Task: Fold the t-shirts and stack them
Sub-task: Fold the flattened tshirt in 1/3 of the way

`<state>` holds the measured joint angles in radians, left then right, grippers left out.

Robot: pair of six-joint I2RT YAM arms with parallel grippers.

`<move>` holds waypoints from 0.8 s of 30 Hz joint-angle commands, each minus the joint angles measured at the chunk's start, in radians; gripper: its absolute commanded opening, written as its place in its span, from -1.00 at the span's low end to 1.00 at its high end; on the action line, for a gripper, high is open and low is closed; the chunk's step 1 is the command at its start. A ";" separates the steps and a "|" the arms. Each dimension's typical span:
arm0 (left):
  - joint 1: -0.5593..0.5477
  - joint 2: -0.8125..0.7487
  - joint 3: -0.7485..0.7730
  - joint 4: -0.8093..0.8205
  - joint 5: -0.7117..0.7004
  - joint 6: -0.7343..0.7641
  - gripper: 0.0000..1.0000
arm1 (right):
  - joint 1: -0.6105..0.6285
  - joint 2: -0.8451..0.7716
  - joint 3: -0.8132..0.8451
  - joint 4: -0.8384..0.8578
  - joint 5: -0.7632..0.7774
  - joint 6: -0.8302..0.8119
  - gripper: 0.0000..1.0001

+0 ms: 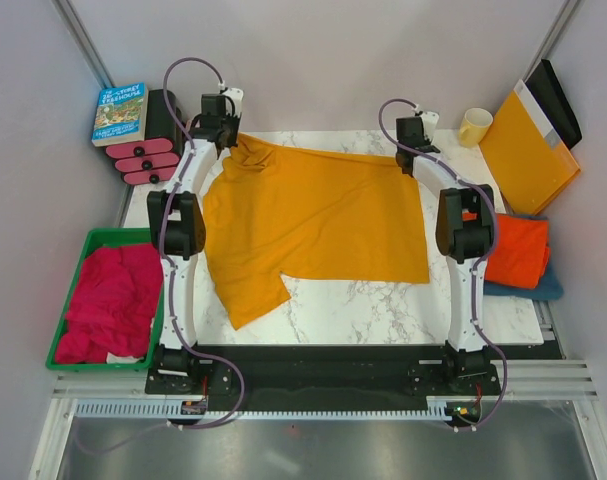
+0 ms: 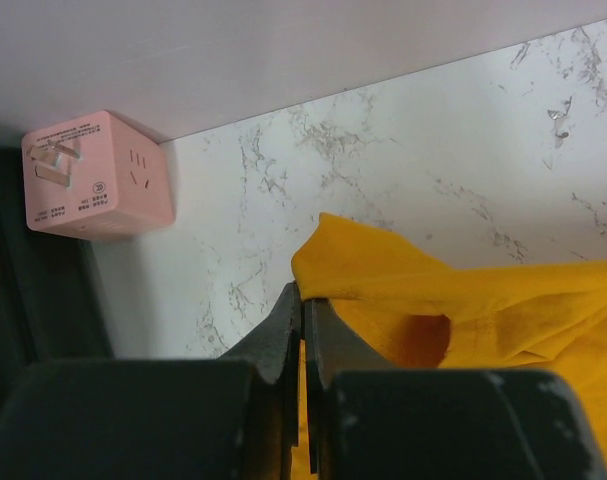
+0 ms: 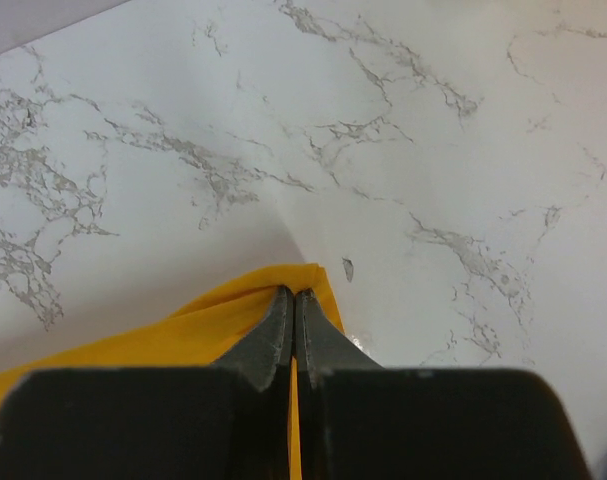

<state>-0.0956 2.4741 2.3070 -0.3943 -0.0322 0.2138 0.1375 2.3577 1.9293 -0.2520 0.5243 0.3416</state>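
Two tools (image 2: 301, 295) (image 3: 293, 295) gripping mustard shirt (image 1: 313, 215), (blue (image 1: 545, 291) half-covered)

Book (image 1: 120, 112), mug (image 1: 473, 126), envelope (image 1: 528, 152), green bin (image 1: 108, 235)

A white, grey-veined marble bench (image 1: 383, 300) is enclosed by plain pale walls (image 1: 333, 50) at the back and both sides, joined by slanted metal posts (image 1: 83, 40). Soft, even light is cast throughout.

Plain mustard shirt (image 1: 313, 220), centre. At 3 o'clock, orange-red shirt (image 1: 516, 248), blue shirt (image 1: 539, 291). Marble table (image 1: 383, 300): white, grey veins. At 9, green bin (image 1: 103, 235), magenta cloth (image 1: 113, 300). At 11, pink blocks (image 1: 143, 162), teal book (image 1: 120, 113). At 1, yellow mug (image 1: 473, 127), amber envelope (image 1: 528, 155).
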 commanded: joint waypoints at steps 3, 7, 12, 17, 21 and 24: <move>0.004 -0.023 0.040 0.060 -0.061 0.006 -0.96 | -0.009 0.006 0.068 -0.006 -0.024 0.010 -1.00; 0.002 -0.108 -0.007 0.066 -0.054 -0.020 -0.96 | -0.009 -0.050 0.019 -0.001 -0.026 0.019 -1.00; 0.002 -0.222 -0.115 0.087 -0.034 -0.059 -0.97 | -0.006 -0.152 -0.052 0.011 -0.020 0.030 -1.00; 0.002 -0.342 -0.207 0.100 -0.009 -0.080 -0.97 | -0.001 -0.251 -0.142 0.029 -0.006 0.033 -1.00; 0.002 -0.406 -0.259 0.097 0.014 -0.093 -0.96 | 0.005 -0.307 -0.203 0.036 0.003 0.033 -1.00; 0.000 -0.475 -0.343 0.094 0.028 -0.106 -0.97 | 0.011 -0.348 -0.262 0.039 0.012 0.034 -1.00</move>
<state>-0.0978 2.1136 2.0388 -0.3378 -0.0254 0.1524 0.1463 2.0850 1.7256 -0.2359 0.4969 0.3614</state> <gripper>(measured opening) 0.026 0.010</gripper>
